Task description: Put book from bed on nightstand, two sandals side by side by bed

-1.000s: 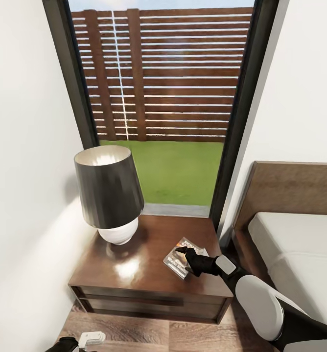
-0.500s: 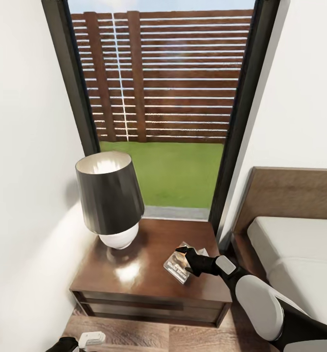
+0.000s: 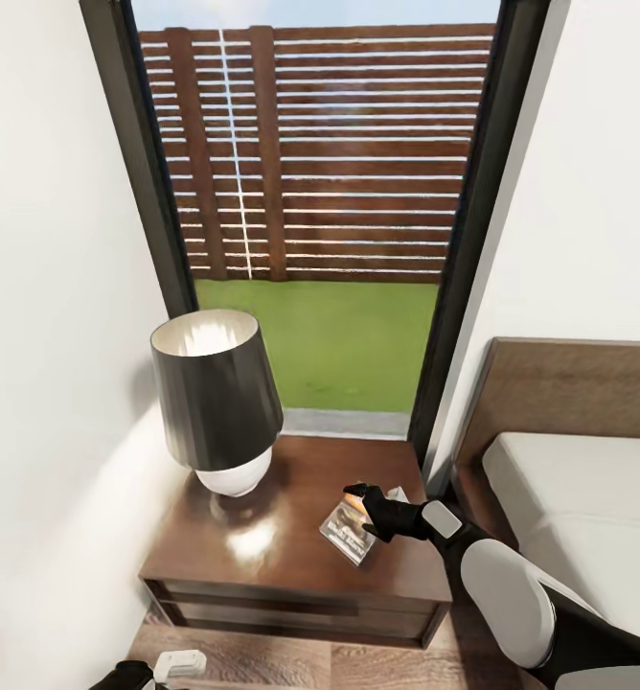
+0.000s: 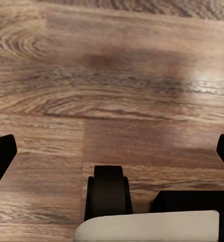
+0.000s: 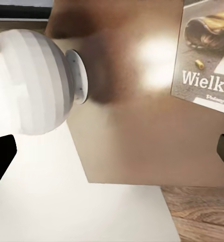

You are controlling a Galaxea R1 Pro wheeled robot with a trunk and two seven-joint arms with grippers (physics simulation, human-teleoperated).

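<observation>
L gripper [image 3: 171, 663] low at the head view's near edge, over wood floor [image 4: 112, 85]; L wrist view has both finger tips at the frame edges, wide apart, nothing between — open, idle.

R gripper [image 3: 366, 498] reaches over the nightstand [image 3: 262, 537], dark fingers right above the book [image 3: 347, 525]. Book lies flat on the surface, near the front right corner, cover up. R wrist view: fingertips spread to the frame edges, book [image 5: 207, 55] off to one side and not between them — jaws apart, holding nothing. Cannot tell if a finger touches the cover.

Lamp [image 3: 215, 398] w/ dark shade and white base sits on the surface's back left, well apart from book. Bed [image 3: 588, 508] to the right, beside the nightstand; headboard against wall. Beyond: tall window [image 3: 310, 192], grass, slatted fence.

Progress, judged: book part looks done — book resting on nightstand, released. Left: pull R arm clear w/o dragging the book, then both sandals, side by side next to bed. No sandals seen here.
</observation>
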